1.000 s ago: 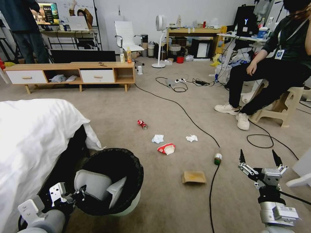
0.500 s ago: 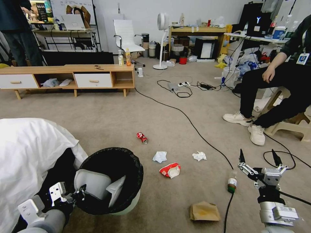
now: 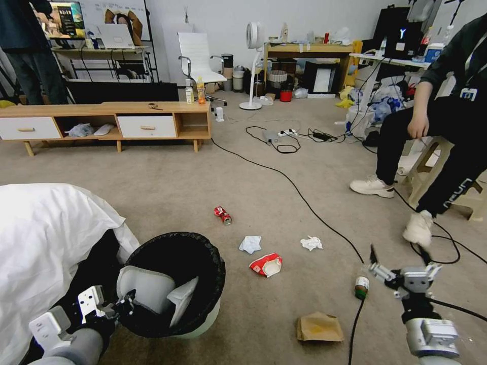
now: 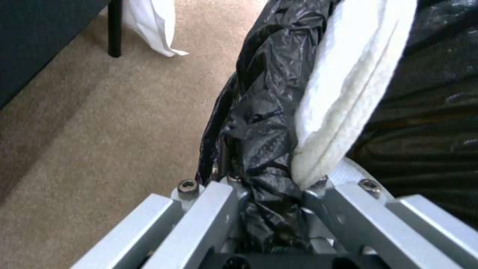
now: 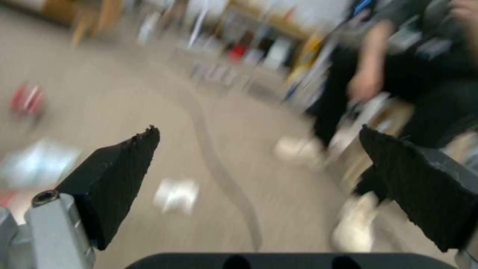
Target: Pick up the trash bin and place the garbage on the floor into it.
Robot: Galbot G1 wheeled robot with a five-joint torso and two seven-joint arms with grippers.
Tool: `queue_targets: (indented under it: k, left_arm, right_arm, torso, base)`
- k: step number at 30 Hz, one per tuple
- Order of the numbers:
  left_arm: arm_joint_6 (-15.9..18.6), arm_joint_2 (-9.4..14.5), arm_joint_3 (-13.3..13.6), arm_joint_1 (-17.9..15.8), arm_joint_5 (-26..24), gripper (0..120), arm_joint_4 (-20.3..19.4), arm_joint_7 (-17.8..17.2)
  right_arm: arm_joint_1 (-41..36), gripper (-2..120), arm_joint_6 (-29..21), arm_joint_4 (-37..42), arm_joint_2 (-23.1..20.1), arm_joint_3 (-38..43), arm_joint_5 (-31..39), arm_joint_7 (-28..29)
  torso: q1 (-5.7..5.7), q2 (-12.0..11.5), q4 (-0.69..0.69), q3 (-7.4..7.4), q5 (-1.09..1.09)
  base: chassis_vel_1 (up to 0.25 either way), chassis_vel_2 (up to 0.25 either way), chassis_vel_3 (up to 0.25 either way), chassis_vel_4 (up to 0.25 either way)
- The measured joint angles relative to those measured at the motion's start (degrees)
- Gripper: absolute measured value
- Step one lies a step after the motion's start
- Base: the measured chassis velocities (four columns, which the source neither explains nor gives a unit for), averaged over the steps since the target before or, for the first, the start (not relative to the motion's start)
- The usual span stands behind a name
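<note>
My left gripper (image 3: 126,300) is shut on the near rim of the trash bin (image 3: 175,284), a white round bin with a black liner; white paper lies inside. Up close, the black liner (image 4: 259,123) is pinched between the jaws. Garbage lies on the floor (image 3: 167,192): a crushed red can (image 3: 222,215), two white tissues (image 3: 250,244) (image 3: 311,243), a red-and-white cup (image 3: 267,265), a green-capped bottle (image 3: 361,287) and a brown paper scrap (image 3: 319,327). My right gripper (image 3: 398,255) is open, held above the carpet just right of the bottle; its black fingertips (image 5: 119,172) stand wide apart.
A white-sheeted bed (image 3: 45,243) fills the left. Black cables (image 3: 299,192) cross the carpet, one beside the bottle. A seated person's feet (image 3: 420,228) are close to my right gripper. A low wooden cabinet (image 3: 106,121) stands at the back left.
The whole view shifted between the oldest frame and now, so the camera moved. My right gripper has dipped and tilted slightly. The seated person moved one foot forward.
</note>
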Motion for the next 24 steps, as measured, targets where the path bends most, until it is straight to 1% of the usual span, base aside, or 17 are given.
queue_targets:
  k: [1,2,3,4,5,6,7,8,9,10,11,12,13,15,16,19,24]
  left_arm:
    - [0.0,0.2,0.2,-0.2,0.2,5,0.2,0.1]
    - [0.0,0.2,0.2,-0.2,0.2,5,0.2,0.1]
    - [0.0,0.4,0.4,-0.4,0.3,5,0.5,0.3]
    - [0.0,0.4,0.4,-0.4,0.3,5,0.5,0.3]
    - [0.0,0.5,0.5,-0.6,0.5,5,0.9,0.5]
    - [0.0,0.5,0.5,-0.6,0.5,5,0.9,0.5]
    - [0.0,0.6,0.7,-0.7,0.6,5,1.4,0.8]
    - [0.0,0.6,0.8,-0.8,0.7,5,1.6,1.0]
    - [0.0,0.6,1.0,-0.9,0.9,5,2.0,1.3]
    - [0.0,0.6,1.0,-0.9,0.9,5,2.0,1.3]
    - [0.0,0.6,1.2,-1.0,1.1,5,2.2,1.5]
    - [0.0,0.6,1.2,-1.0,1.1,5,2.2,1.5]
    - [0.0,0.5,1.5,-1.1,1.6,5,2.6,1.7]
    - [0.0,0.2,2.0,-1.4,2.2,5,3.2,2.0]
    - [0.0,0.2,2.0,-1.4,2.2,5,3.2,2.0]
    - [0.0,0.0,2.6,-1.4,2.9,5,3.8,2.4]
    - [-0.1,0.0,2.7,-1.3,3.2,5,4.2,2.6]
  right_arm:
    - [-0.8,100,-2.1,-1.8,-2.5,-2.1,-0.5,-3.3]
    - [-0.8,100,-2.1,-1.8,-2.5,-2.1,-0.5,-3.3]
    - [-1.4,100,-3.4,-4.2,-5.4,-4.2,-1.0,-7.0]
    - [-1.4,100,-3.4,-4.2,-5.4,-4.2,-1.0,-7.0]
    - [-1.5,100,-3.4,-7.2,-8.0,-5.6,-3.3,-11.0]
    - [-1.5,100,-3.4,-7.2,-8.0,-5.6,-3.3,-11.0]
    - [-1.1,100,-1.8,-10.4,-10.2,-6.2,-6.7,-17.1]
    - [-0.9,100,-0.9,-12.0,-10.9,-6.3,-8.1,-20.8]
    - [-0.4,100,1.0,-14.2,-11.6,-6.3,-9.8,-25.8]
    - [-0.4,100,1.0,-14.2,-11.6,-6.3,-9.8,-25.8]
    - [0.4,100,3.8,-16.5,-11.8,-6.1,-11.3,-29.9]
    - [0.4,100,3.8,-16.5,-11.8,-6.1,-11.3,-29.9]
    - [1.9,100,7.9,-19.3,-11.6,-5.4,-13.6,-34.8]
    - [4.5,100,12.5,-22.9,-10.4,-4.2,-17.0,-42.5]
    - [4.5,100,12.5,-22.9,-10.4,-4.2,-17.0,-42.5]
    - [7.2,100,16.5,-27.5,-9.2,-3.7,-18.9,-48.4]
    - [9.1,100,18.1,-30.7,-7.9,-4.1,-19.8,-47.6]
  torso:
    - [0.0,0.0,0.02,0.0,0.0]
    - [0.0,0.0,0.02,0.0,0.0]
    - [0.0,0.0,0.03,0.0,0.0]
    - [0.0,0.0,0.03,0.0,0.0]
    - [0.0,0.0,0.01,0.0,0.0]
    - [0.0,0.0,0.01,0.0,0.0]
    - [0.0,0.0,0.01,0.01,-0.01]
    - [0.0,0.0,0.02,0.0,-0.01]
    - [0.0,0.0,0.01,0.01,-0.01]
    - [0.0,0.0,0.01,0.01,-0.01]
    - [0.0,0.0,0.0,0.0,-0.01]
    - [0.0,0.0,0.0,0.0,-0.01]
    - [0.0,0.0,0.0,0.0,0.0]
    - [0.0,0.0,0.02,0.01,-0.02]
    - [0.0,0.0,0.02,0.01,-0.02]
    - [0.0,0.0,0.01,0.01,-0.01]
    - [0.0,0.0,0.01,0.01,-0.01]
  base:
    - [0.0,0.0,0.0,0.0]
    - [0.0,0.0,0.0,0.0]
    - [0.0,0.0,0.0,0.0]
    - [0.0,0.0,0.0,0.0]
    - [0.0,0.0,0.0,0.0]
    - [0.0,0.0,0.0,0.0]
    - [0.0,0.0,0.0,0.0]
    - [0.0,0.0,0.0,0.0]
    - [0.0,0.0,0.0,0.0]
    - [0.0,0.0,0.0,0.0]
    - [0.0,0.0,0.0,0.0]
    - [0.0,0.0,0.0,0.0]
    - [0.0,0.0,0.0,0.0]
    - [0.0,0.0,0.0,0.0]
    - [0.0,0.0,0.0,0.0]
    - [0.0,0.0,0.0,0.0]
    - [0.0,0.0,0.0,0.0]
